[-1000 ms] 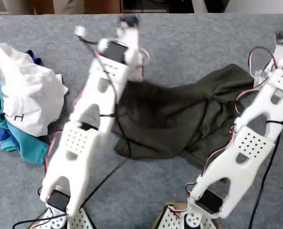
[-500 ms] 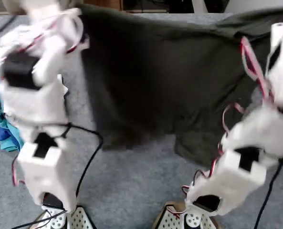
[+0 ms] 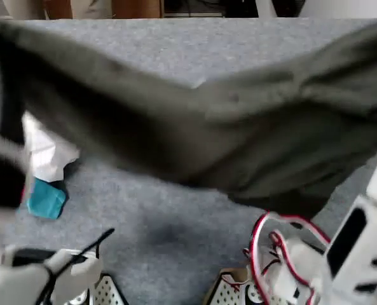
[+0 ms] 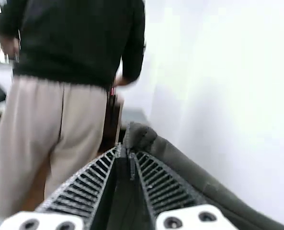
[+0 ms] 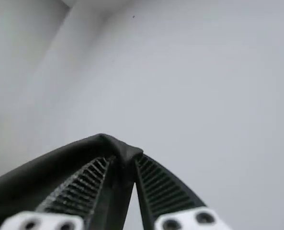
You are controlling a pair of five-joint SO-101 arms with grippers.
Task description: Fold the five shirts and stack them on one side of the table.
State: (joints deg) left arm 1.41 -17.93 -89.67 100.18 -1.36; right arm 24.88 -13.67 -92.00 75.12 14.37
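The held-up olive shirt [image 3: 252,146] partly screens the shirt pile [image 3: 47,155].

Grey table [image 3: 175,232] with crumpled shirts [image 3: 47,157]

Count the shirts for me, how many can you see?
3. A dark green shirt is held up, stretched across the table; a white shirt and a teal shirt lie at its left side. More may be hidden behind the lifted one.

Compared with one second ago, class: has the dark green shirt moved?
Yes. The dark green shirt has lifted off the grey table and now hangs stretched wide above it, reaching across the pile of shirts it lay beside.
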